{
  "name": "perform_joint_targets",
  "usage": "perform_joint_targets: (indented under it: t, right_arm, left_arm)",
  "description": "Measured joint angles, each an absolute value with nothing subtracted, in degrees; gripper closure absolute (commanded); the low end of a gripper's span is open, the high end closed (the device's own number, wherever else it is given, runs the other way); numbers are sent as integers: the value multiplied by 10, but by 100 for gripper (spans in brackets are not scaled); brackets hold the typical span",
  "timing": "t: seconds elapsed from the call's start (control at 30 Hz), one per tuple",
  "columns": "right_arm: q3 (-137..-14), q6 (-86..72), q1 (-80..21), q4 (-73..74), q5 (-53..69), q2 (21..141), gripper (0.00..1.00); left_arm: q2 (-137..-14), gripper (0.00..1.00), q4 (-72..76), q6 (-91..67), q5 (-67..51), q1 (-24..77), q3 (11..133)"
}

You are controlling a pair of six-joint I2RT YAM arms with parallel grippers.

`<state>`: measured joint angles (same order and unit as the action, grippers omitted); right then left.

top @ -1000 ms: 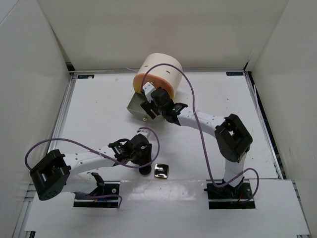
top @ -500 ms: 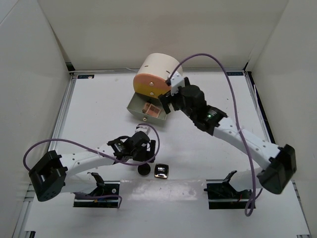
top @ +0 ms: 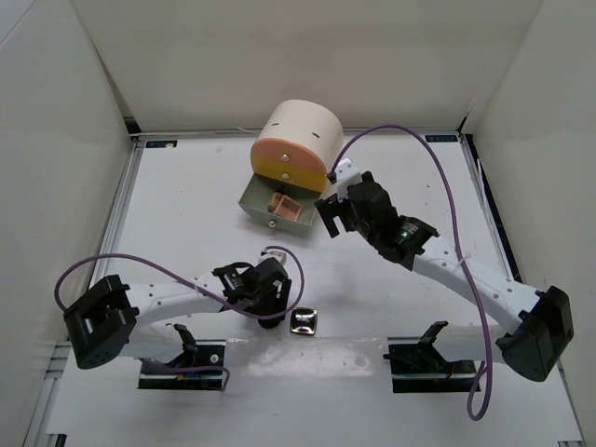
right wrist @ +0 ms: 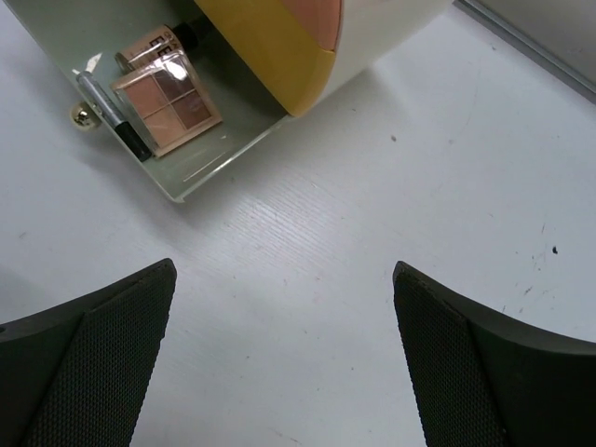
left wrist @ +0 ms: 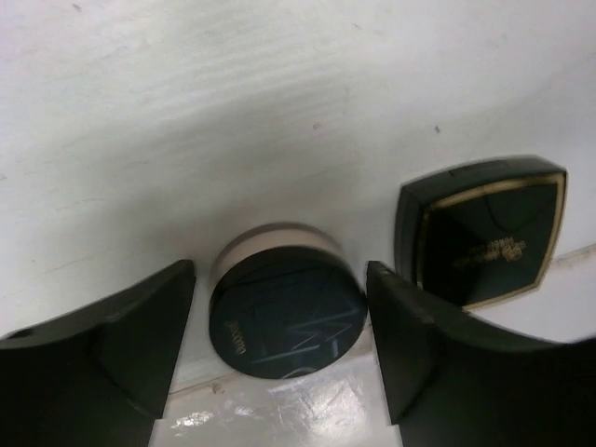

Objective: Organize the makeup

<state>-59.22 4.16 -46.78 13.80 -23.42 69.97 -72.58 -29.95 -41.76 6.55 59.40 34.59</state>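
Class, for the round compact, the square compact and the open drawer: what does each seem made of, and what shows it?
Round compact: likely glossy black plastic; light streaks on the lid, beige base beneath.
Square compact: likely glossy black plastic with a gold trim line; it mirrors light.
Drawer: smooth pale grey-green, plastic or painted metal, unclear; faint sheen.

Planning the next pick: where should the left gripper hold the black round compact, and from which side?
Probably its curved rim, across the width, from above: the black round compact lies flat, lid up, between the fingers of the open left gripper.
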Motion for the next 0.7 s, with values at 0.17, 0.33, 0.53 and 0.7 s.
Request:
perform_joint_targets:
  t: [0.17, 0.33, 0.53, 0.7]
  right_arm:
    - [-590, 33, -466, 148, -250, 688, 1]
    - [-590, 31, -466, 151, -267, 675, 1]
    - [-578, 28, -465, 154, -281, 659, 1]
    - [-561, 15, -456, 156, -292, 637, 1]
  left_arm:
    - [-769, 59, -328, -428, 96, 608, 383]
    - [-785, 64, -371, -429, 116, 616, 413]
    - [-784, 57, -447, -430, 180, 616, 509]
    - [-792, 55, -423, -404, 263, 579, 604]
